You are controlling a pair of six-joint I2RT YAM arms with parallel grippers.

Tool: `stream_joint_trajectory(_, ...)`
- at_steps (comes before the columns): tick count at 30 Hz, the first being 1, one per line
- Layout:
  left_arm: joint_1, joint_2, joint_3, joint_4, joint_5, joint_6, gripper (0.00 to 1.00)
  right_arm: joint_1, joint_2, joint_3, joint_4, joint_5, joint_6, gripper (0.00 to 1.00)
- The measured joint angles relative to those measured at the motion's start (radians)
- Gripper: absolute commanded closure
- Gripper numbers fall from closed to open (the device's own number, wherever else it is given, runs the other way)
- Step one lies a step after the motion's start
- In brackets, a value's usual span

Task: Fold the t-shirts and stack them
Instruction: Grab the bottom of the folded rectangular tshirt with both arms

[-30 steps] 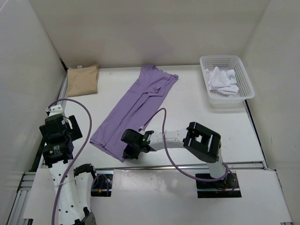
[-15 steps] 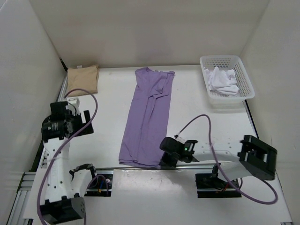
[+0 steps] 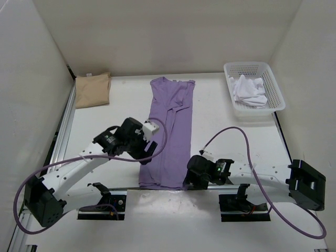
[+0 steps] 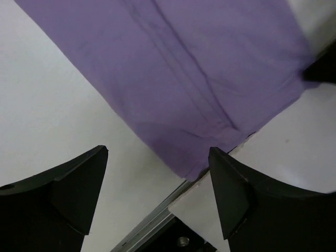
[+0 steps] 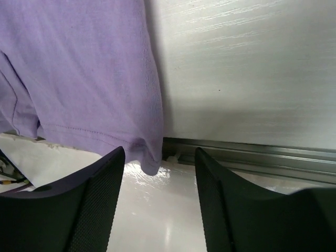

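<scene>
The lavender t-shirt lies as a long narrow strip down the middle of the table, neck at the back, hem at the front edge. My left gripper hovers open over its left side near the hem; in the left wrist view the shirt fills the top and the gripper holds nothing. My right gripper stands open at the hem's right corner. That corner of the shirt droops loose between the gripper's fingers. The tan t-shirt lies folded at back left. The white t-shirt is crumpled in the basket.
The white perforated basket stands at the back right. A metal rail runs along the table's front edge, just under the hem. White walls close in the left, back and right sides.
The right gripper dragged the hem right until the shirt lay straight, then opened and let it go. The left arm swung in from the far left to the shirt's left edge.
</scene>
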Motion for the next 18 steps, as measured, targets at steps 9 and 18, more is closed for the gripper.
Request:
stream_joint_trajectory(9,0.052,0.005,-0.33,0.122,0.124,-0.001,0.23,0.003,-0.018,0.0,0.009,0.0,-0.042,0.46)
stream_joint_trajectory(18,0.056,0.01,-0.487,0.281,0.289,-0.003,0.29,0.01,-0.005,-0.016,0.071,-0.04,-0.06,0.47)
